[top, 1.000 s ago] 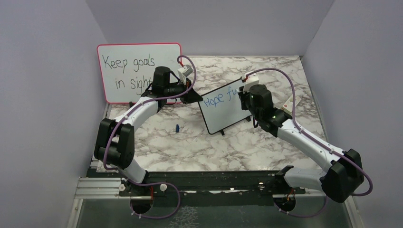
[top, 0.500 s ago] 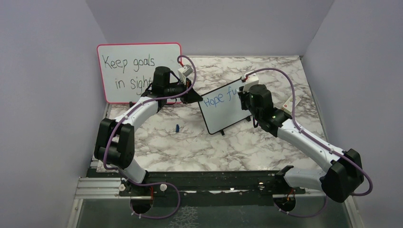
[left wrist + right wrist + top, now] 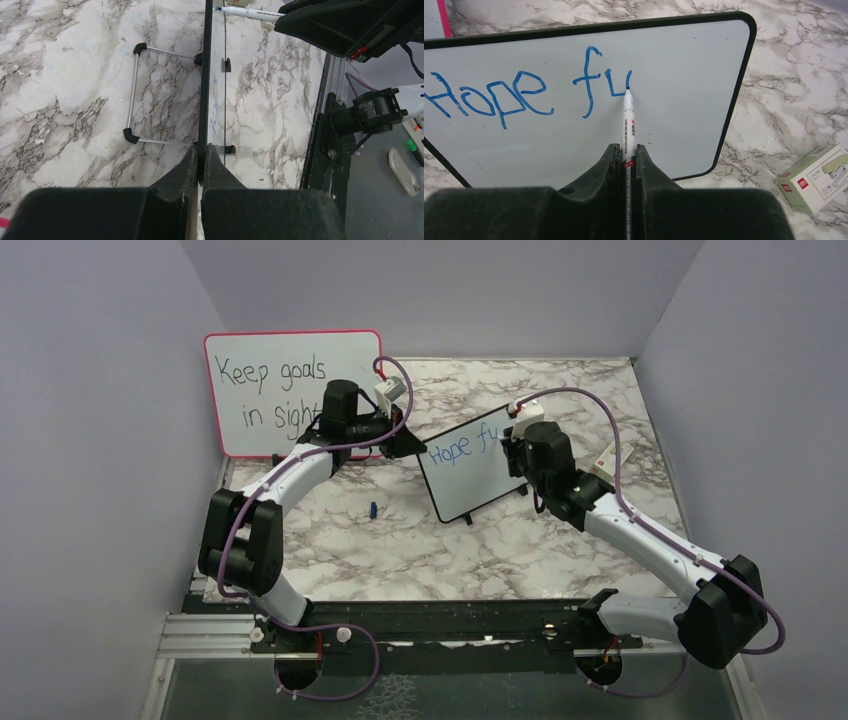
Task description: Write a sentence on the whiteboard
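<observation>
The small black-framed whiteboard point(image 3: 470, 475) stands tilted at mid-table; it also shows edge-on in the left wrist view point(image 3: 204, 75) and face-on in the right wrist view point(image 3: 549, 135). Blue handwriting on it point(image 3: 524, 92) reads "Hope fu"; only "Hope fu" shows in the top view point(image 3: 460, 448). My left gripper point(image 3: 201, 150) is shut on the board's left edge point(image 3: 412, 443). My right gripper point(image 3: 625, 149) is shut on a white marker point(image 3: 628, 120) whose tip touches the board near the bottom of the "u"'s right stroke. In the top view the right gripper point(image 3: 512, 432) is at the board's right end.
A larger pink-framed board point(image 3: 270, 390) with black writing "Keep goals in sight" leans at the back left. A blue marker cap point(image 3: 372, 510) lies on the marble table point(image 3: 400, 550). A small green box point(image 3: 821, 177) sits to the right of the whiteboard.
My right wrist has shifted slightly down and back along the board; the left arm and the board have not moved.
</observation>
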Robot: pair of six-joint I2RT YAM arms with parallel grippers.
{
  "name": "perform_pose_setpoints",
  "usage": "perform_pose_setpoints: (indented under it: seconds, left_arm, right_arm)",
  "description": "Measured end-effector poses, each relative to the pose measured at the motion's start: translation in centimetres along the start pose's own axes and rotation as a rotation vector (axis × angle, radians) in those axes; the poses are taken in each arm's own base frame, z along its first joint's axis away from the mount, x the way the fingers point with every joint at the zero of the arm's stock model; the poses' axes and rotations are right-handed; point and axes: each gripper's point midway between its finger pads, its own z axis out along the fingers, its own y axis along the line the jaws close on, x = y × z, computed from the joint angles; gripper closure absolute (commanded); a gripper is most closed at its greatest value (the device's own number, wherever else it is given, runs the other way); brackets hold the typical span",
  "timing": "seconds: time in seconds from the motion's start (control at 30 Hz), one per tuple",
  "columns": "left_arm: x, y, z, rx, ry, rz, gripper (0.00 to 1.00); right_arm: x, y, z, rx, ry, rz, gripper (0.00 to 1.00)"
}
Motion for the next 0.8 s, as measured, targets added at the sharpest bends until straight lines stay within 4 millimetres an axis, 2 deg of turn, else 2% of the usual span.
perform_pose_setpoints:
  seconds: [0.8]
  left_arm:
    - [0.01,0.00,0.02,0.000,0.000,0.000,1.00]
  right_arm:
    - [0.63,-0.93,-0.02,0.033,0.013,0.004,0.99]
